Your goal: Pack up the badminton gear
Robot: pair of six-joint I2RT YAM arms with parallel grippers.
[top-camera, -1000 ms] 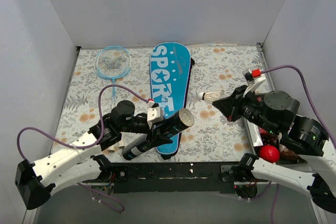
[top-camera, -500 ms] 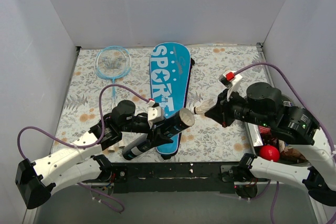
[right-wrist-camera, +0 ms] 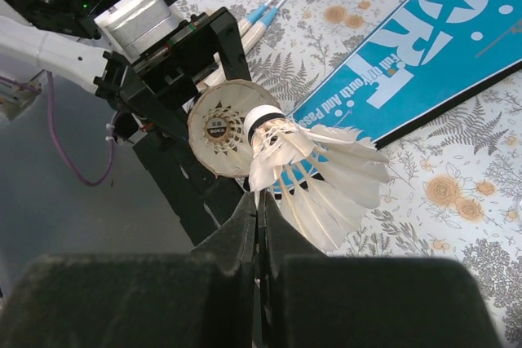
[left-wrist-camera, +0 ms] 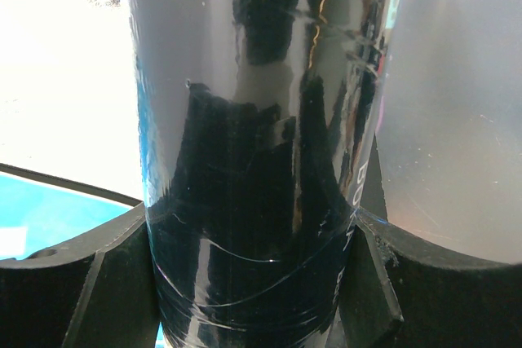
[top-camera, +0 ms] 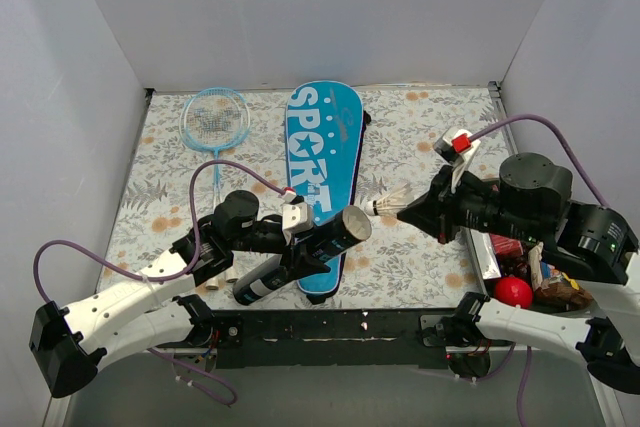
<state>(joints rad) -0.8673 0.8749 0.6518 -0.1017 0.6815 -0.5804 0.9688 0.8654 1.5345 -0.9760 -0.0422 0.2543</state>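
Clamps the black shuttlecock tube (top-camera: 338,233) in the left fingers (left-wrist-camera: 408,283), slanted above the blue SPORT cover (top-camera: 322,147), mouth turned right, apparently to receive the white shuttlecock (right-wrist-camera: 314,165) pinched by its feathers in the right fingers (right-wrist-camera: 235,238), cork-first, just beside it.

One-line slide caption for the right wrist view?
Right hand pinches a shuttlecock by its feathers, cork pointing at the tube end.
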